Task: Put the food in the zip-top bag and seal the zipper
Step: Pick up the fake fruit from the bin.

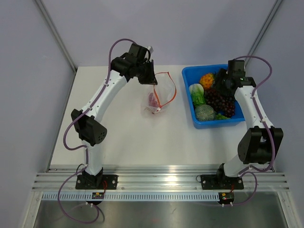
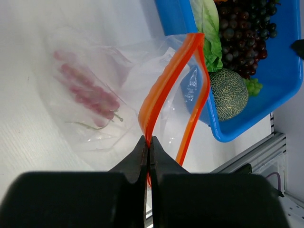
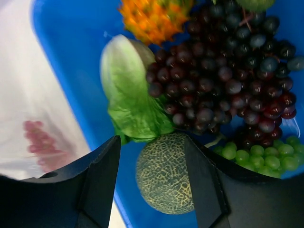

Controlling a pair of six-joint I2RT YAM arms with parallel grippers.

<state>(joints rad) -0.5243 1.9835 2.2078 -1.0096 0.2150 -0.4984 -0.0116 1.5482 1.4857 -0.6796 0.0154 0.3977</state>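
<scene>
Food point(image 1: 219, 99) is split — one pinkish-red piece point(image 2: 88, 92) is seen inside the clear bag point(image 1: 159, 97) resting on the desk point(image 1: 123, 133), the rest in the blue bin point(image 1: 218, 123) beside it. The orange zipper point(image 2: 165, 85) is pinched by the tightly closed left pincer point(image 2: 148, 142), seemingly so the mouth is held open, while the right pincer point(image 3: 153, 142) is spread wide, empty, above the melon point(image 3: 164, 173).

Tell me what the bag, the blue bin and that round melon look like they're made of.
The bag looks like thin clear plastic film: see-through, creased, glossy, with a thicker orange-red strip at its mouth. The blue bin looks like rigid moulded plastic, smooth and slightly shiny. The melon is probably a plastic or foam replica, matte with netted skin; which, I cannot tell.
</scene>
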